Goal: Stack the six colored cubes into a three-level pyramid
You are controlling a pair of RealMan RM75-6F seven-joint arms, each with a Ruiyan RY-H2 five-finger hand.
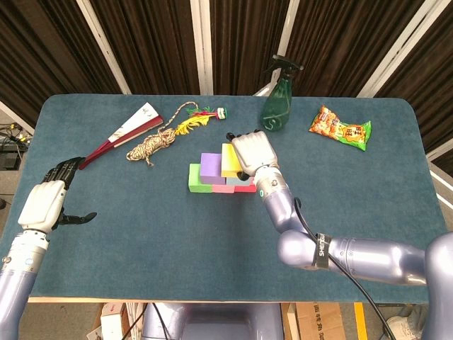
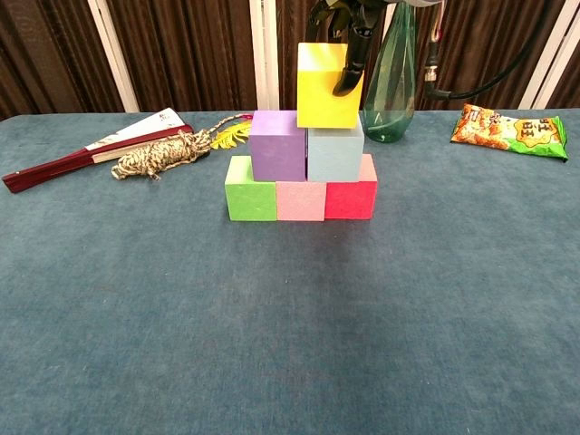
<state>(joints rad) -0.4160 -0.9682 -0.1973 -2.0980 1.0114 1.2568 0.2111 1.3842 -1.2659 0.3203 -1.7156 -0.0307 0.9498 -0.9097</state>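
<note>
A green cube (image 2: 250, 200), a pink cube (image 2: 300, 200) and a red cube (image 2: 352, 198) form a row on the table. On them stand a purple cube (image 2: 277, 145) and a light blue cube (image 2: 335, 152). My right hand (image 1: 253, 151) grips a yellow cube (image 2: 326, 86) from above, just over the light blue one and slightly right of the seam; whether it touches is unclear. In the head view the yellow cube (image 1: 230, 160) shows beside the purple cube (image 1: 211, 164). My left hand (image 1: 51, 198) hovers open at the table's left edge.
A green spray bottle (image 1: 277, 105) stands behind the stack, close to my right hand. A snack bag (image 1: 340, 128) lies at the back right. A folded fan (image 1: 124, 132), a coil of rope (image 1: 150, 145) and a yellow feathered toy (image 1: 193, 120) lie at the back left.
</note>
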